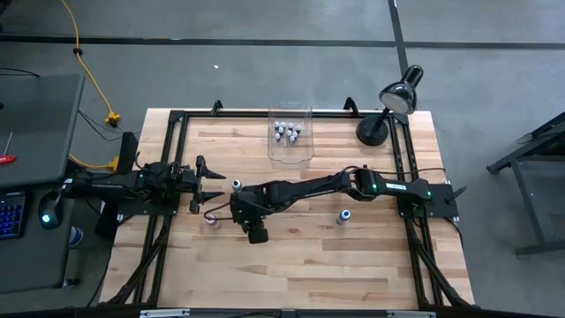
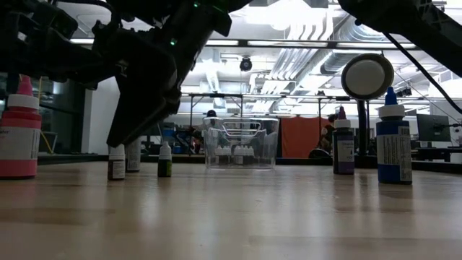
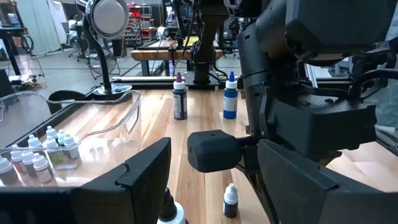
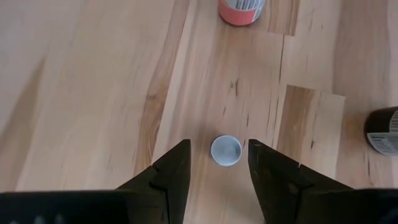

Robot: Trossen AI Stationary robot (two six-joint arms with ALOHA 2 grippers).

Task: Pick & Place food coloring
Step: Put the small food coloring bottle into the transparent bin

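Note:
A tiny food coloring bottle with a white cap (image 4: 226, 150) stands upright on the wooden table. My right gripper (image 4: 219, 168) is open, slanting down over it with a finger on either side of the cap, touching nothing. In the low view the gripper (image 2: 123, 137) hangs just above that bottle (image 2: 116, 163). In the high view the right gripper (image 1: 238, 212) is left of the table's middle. Several small bottles (image 1: 287, 132) stand inside the clear bin (image 1: 305, 150) at the far edge. My left gripper (image 1: 210, 183) waits open at the table's left.
A pink bottle (image 4: 241, 9) stands just beyond the fingers and a dark bottle (image 4: 382, 130) off to one side. Two small bottles (image 2: 164, 160) stand nearby. A purple bottle (image 2: 343, 144) and a blue one (image 2: 393, 144) stand right of centre. A black lamp (image 1: 388, 110) is at the far right.

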